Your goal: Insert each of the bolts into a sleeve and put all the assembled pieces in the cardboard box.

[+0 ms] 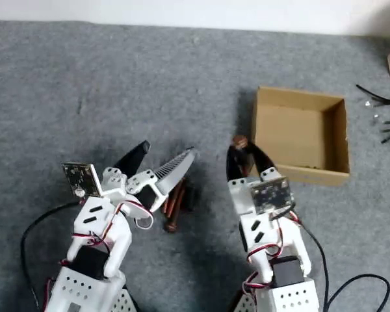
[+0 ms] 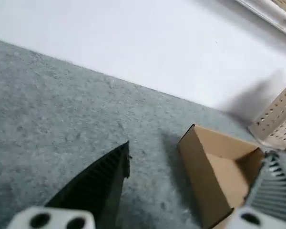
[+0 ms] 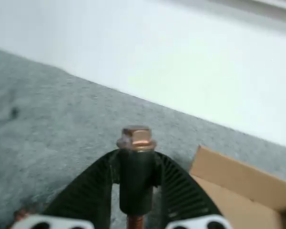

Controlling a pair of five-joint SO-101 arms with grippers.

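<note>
My right gripper [image 1: 242, 155] is shut on a black sleeve [image 3: 133, 183] with a copper bolt through it. The bolt's head [image 1: 239, 141] sticks up past the fingertips, just left of the cardboard box [image 1: 312, 174]. In the right wrist view the bolt head [image 3: 137, 138] tops the sleeve, and the box [image 3: 238, 183] lies close beside it. My left gripper [image 1: 169, 149] stands open above a small pile of copper bolts [image 1: 173, 201] and a dark sleeve [image 1: 191, 195]. Nothing sits between its fingers [image 2: 102, 181]; the box [image 2: 195, 171] lies beyond them.
Black cables and small metal parts [image 1: 385, 117] lie at the right edge of the grey mat. A white perforated piece [image 2: 279, 119] stands behind the box. A white wall borders the mat's far side. The box interior looks bare.
</note>
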